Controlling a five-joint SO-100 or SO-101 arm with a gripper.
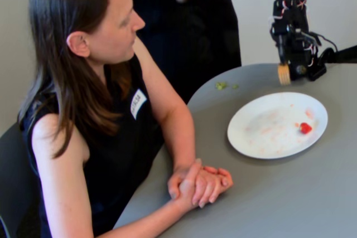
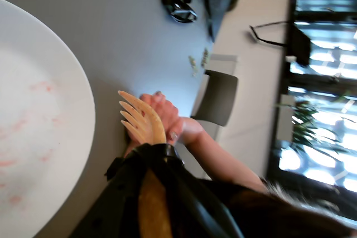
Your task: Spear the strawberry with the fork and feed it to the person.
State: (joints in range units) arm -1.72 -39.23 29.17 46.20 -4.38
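Note:
The strawberry (image 1: 305,128), a small red chunk, lies on the right part of the white plate (image 1: 262,132) on the grey table. The black arm (image 1: 293,29) stands behind the plate. Its gripper (image 1: 289,65) is shut on the orange-tan fork (image 1: 284,74), tines down, above the table just past the plate's far rim, apart from the strawberry. In the wrist view the fork (image 2: 142,121) sticks out of the black gripper (image 2: 152,157) beside the plate's rim (image 2: 83,110); the strawberry is out of that view. The person (image 1: 100,82) sits at left, hands clasped (image 1: 201,185) on the table.
Pale pink smears mark the plate. Small green bits (image 1: 221,85) lie on the table near its far edge. A standing figure in black (image 1: 189,20) is behind the table. In the wrist view dark objects (image 2: 181,9) lie on the table and a chair (image 2: 217,96) stands beyond.

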